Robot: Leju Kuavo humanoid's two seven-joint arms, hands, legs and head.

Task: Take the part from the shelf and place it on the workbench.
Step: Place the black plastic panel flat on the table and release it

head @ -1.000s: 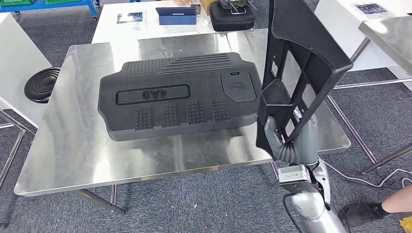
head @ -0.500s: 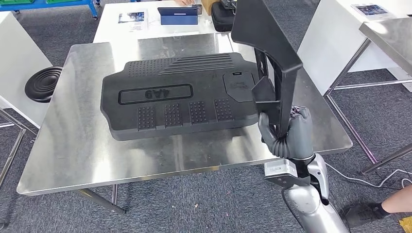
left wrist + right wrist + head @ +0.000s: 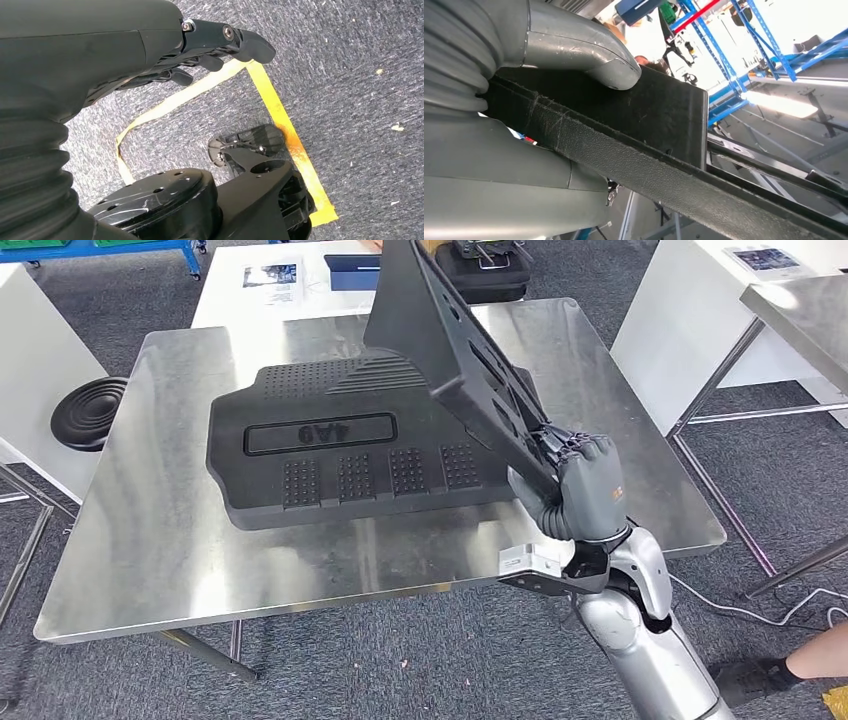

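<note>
The black plastic frame part (image 3: 455, 350) is held in the air over the right half of the steel workbench (image 3: 150, 520), not touching it. Its long axis runs from the right hand (image 3: 578, 485) near the front right corner up and away toward the far edge, leaning left, so its upper end hangs above the large black moulded cover (image 3: 360, 440) that lies flat across the middle of the worktop. The open ribbed side of the frame faces right.

The right hand grips the part's lower end — fingers (image 3: 565, 450) wrapped over one edge, and in the right wrist view the grey thumb (image 3: 589, 57) presses on the textured black face of the part (image 3: 649, 150). The silver forearm rises from below the front edge, wrist bent toward the table.

The left hand (image 3: 200, 50) hangs over grey carpet with yellow tape (image 3: 285, 135), fingers loosely apart, holding nothing.

Beyond the far edge stands a white table (image 3: 230, 290) with papers and a black case (image 3: 480, 270). A round black stool (image 3: 88, 412) sits off the left edge, and a person's foot (image 3: 745, 678) shows at the lower right.
</note>
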